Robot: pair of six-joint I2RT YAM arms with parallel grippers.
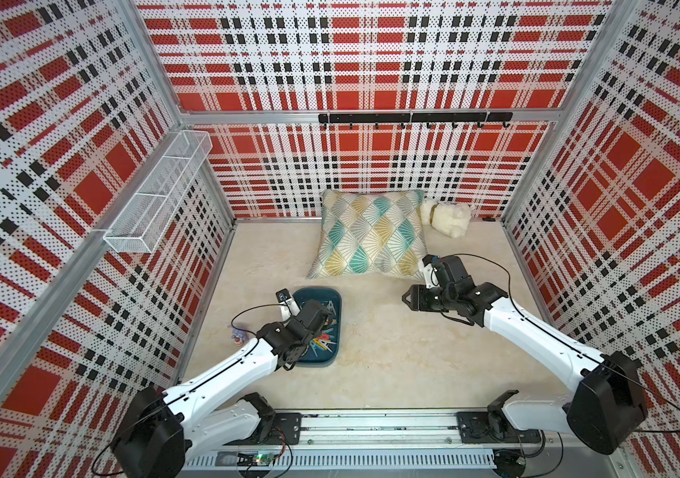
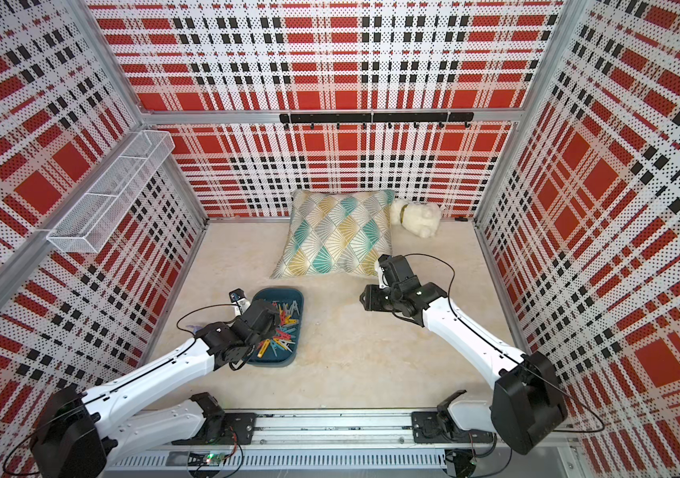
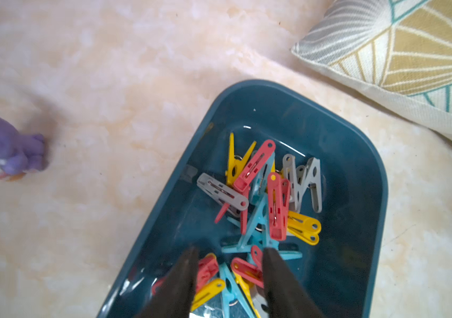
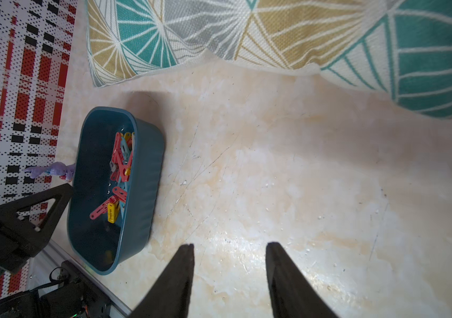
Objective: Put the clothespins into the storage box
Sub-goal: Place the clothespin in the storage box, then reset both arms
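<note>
Gleaming marbled tabletop [image 1: 392,364], plaid perforated walls [image 1: 371,62]

Wide-open tabletop [image 1: 371,351] in the middle, clutter at the edges
We've got the cushion [image 1: 371,236] and plush toy [image 1: 448,217] blocking the back, the storage box [image 4: 143,179] by the left wall [image 1: 143,310] with our left gripper [image 3: 230,249] hanging over it, and a purple figurine [image 3: 4,148] between the box and that wall.

Laboratory robot cell dressed as a home. Perforated tartan-printed wall panels [image 1: 371,62] are framed in aluminium profile [image 1: 247,118]; two robot arms [image 1: 537,331] are mounted on a base rail [image 1: 371,426]. A cushion [image 1: 371,234], plush toy [image 1: 450,219], wire-mesh basket [image 1: 156,194] and hook rail [image 1: 413,118] are seen as household furnishings.
</note>
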